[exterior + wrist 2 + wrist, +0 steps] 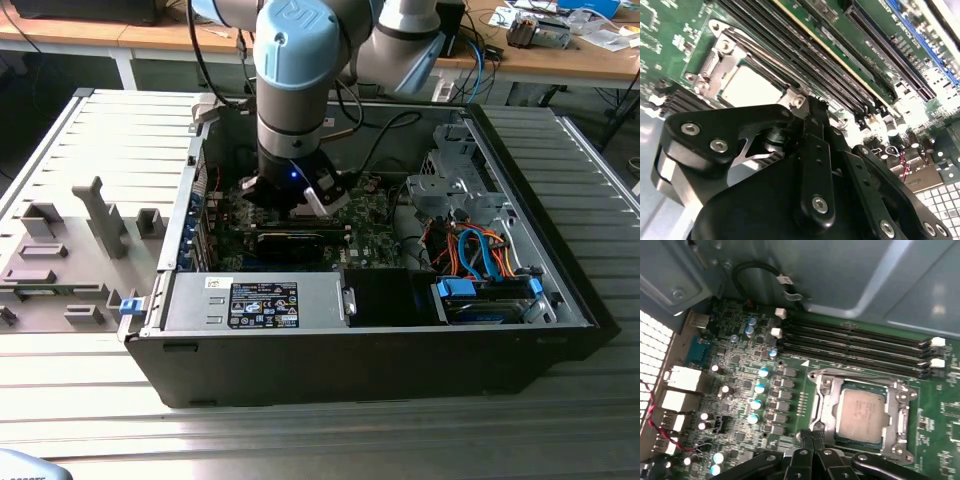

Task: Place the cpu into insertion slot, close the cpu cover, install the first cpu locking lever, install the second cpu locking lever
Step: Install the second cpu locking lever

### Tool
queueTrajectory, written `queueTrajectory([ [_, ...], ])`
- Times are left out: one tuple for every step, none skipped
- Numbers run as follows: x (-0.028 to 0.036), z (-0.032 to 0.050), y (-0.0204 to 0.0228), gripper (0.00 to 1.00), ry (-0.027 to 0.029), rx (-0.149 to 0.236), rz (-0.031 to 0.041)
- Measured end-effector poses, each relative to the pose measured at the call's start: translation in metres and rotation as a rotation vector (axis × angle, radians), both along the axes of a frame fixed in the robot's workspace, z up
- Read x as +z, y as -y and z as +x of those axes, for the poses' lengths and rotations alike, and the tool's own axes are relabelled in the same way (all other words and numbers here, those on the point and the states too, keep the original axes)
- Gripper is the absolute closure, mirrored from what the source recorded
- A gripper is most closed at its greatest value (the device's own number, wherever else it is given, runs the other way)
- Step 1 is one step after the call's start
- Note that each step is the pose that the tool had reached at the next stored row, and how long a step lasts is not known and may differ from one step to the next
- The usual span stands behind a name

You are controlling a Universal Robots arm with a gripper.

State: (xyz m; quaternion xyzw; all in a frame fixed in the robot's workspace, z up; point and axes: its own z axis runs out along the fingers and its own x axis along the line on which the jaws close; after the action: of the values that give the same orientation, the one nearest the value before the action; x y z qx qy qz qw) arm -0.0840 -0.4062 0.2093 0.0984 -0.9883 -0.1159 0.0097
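Note:
The cpu (862, 411) lies flat in the insertion slot (840, 442) on the green motherboard, its silver top showing. The cpu cover (822, 401) lies down around it as a metal frame. In the second wrist view the same cpu (750, 85) sits inside the cover (720, 47). My gripper (812, 439) is shut with nothing between its fingers, and its tips sit at the socket's edge, close to one corner of the cover. In the exterior view the gripper (298, 196) is low inside the open computer case, over the motherboard (375, 240).
Long black memory slots (855, 342) run beside the socket. Capacitors (757, 402) and rear ports (680, 380) stand on its other side. The case walls (520, 190), a drive cage (455, 185), coloured cables (480, 255) and the power supply (250, 300) close in the board.

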Motion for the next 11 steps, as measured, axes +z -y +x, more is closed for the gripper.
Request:
queueTrajectory([
  [0.0003,0.0028,-0.0002,0.89,-0.0036,0.000,0.0001],
  [0.0006,0.0081,-0.0006,0.89,-0.0105,0.000,0.0001],
  [0.0007,0.0161,-0.0016,0.89,-0.0209,0.000,0.0000],
  [0.0008,0.0194,-0.0021,0.89,-0.0252,0.000,0.0001],
  [0.0009,0.0224,-0.0026,0.89,-0.0289,0.000,0.0001],
  [0.0011,0.0251,-0.0032,0.89,-0.0324,0.000,-0.0001],
  [0.0011,0.0274,-0.0039,0.89,-0.0357,0.000,-0.0004],
  [0.0012,0.0296,-0.0052,0.89,-0.0387,0.000,-0.0025],
  [0.0012,0.0311,-0.0067,0.89,-0.0404,0.000,-0.0073],
  [0.0012,0.0325,-0.0086,0.89,-0.0421,0.000,-0.0143],
  [0.0012,0.0332,-0.0105,0.89,-0.0431,0.000,-0.0217],
])
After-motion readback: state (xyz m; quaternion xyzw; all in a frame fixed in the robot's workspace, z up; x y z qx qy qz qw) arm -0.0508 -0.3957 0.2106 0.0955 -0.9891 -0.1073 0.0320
